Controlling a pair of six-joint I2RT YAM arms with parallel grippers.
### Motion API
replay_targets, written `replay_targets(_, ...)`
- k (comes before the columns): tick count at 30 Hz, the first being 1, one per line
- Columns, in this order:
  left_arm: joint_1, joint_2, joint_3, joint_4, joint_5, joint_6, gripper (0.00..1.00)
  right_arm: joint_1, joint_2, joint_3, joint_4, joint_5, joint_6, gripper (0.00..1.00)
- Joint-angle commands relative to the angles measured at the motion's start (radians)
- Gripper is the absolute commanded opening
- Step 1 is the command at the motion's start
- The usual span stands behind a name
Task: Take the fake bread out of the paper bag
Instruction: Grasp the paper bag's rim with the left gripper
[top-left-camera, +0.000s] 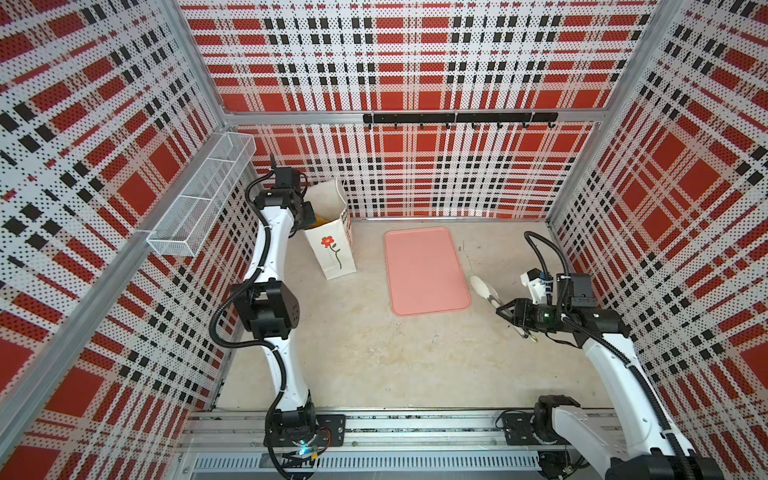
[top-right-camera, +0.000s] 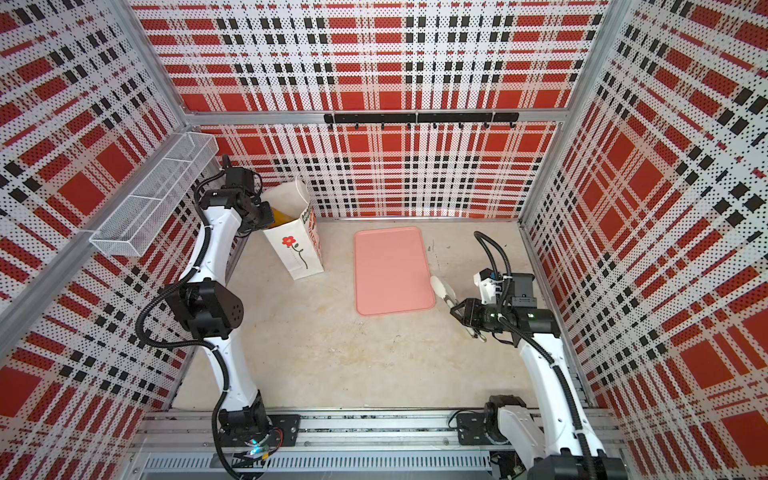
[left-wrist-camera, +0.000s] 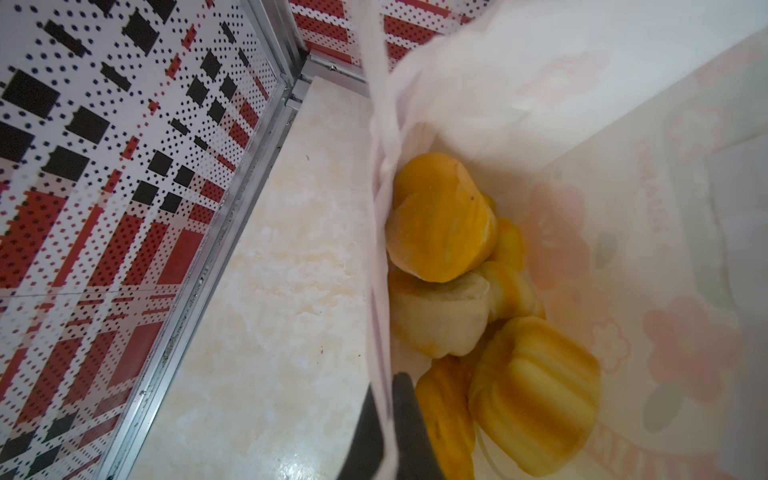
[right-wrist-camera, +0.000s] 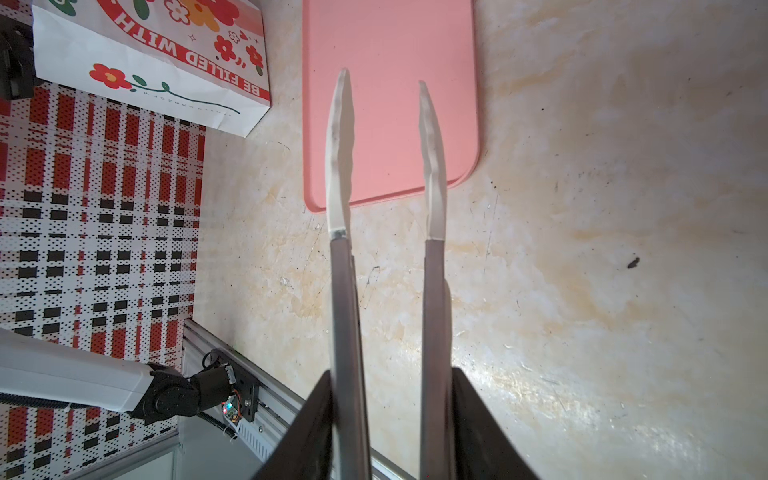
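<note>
Red, black and white plaid walls (top-left-camera: 415, 62) close in a pale, stone-look table (top-left-camera: 353, 340). At the upper left of both top views, the left gripper (left-wrist-camera: 386, 411) is pinched tight on one wall of the paper bag (left-wrist-camera: 582, 104). One black finger (left-wrist-camera: 407, 407) is inside the thin white sheet and the other is outside it. Just past those fingers, down in the bag, lies the fake bread (left-wrist-camera: 440, 224): a smooth orange bun on top, a paler one under it, and a striped yellow roll (left-wrist-camera: 536, 395) beside them. From above, the bag (top-left-camera: 332, 253) stands upright near the back left corner, its small red flower facing forward and a sliver of yellow showing at its mouth.

At the right of the top views, the right gripper (top-left-camera: 505, 309) is clamped around the handles of a pair of tongs (right-wrist-camera: 345, 291). Their two white tips stand apart, at the lower right corner of the pink tray (top-left-camera: 424, 270). The tray lies flat mid-table, between the bag and that gripper. A wire basket (top-left-camera: 199, 195) hangs on the left wall and a black hook rail (top-left-camera: 457, 117) runs along the back.
</note>
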Motion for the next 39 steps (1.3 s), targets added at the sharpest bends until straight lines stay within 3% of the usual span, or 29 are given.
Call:
replay_targets(1, 0.012, -0.004, 0.053, -0.001, 0.0, 0.029, 0.0, 0.006, -0.027, 0.0, 0.011, -0.012, -0.018, 0.43)
replay_targets(4, 0.016, -0.019, 0.039, 0.018, 0.016, 0.05, 0.0, 0.007, -0.029, -0.003, 0.011, -0.015, -0.019, 0.43)
replay_targets(5, 0.016, -0.027, 0.018, 0.036, 0.032, 0.07, 0.07, 0.007, -0.028, -0.004, 0.014, -0.015, -0.018, 0.43)
replay_targets(10, 0.014, -0.037, -0.012, 0.044, 0.101, 0.092, 0.13, 0.012, -0.022, -0.007, 0.015, -0.021, -0.021, 0.43)
replay_targets(21, 0.025, -0.057, 0.02, 0.002, 0.078, 0.087, 0.24, 0.021, -0.029, -0.008, 0.011, -0.018, -0.024, 0.43)
replay_targets(39, 0.029, -0.061, 0.012, -0.014, 0.053, 0.074, 0.2, 0.035, -0.013, -0.009, 0.01, -0.015, -0.028, 0.42)
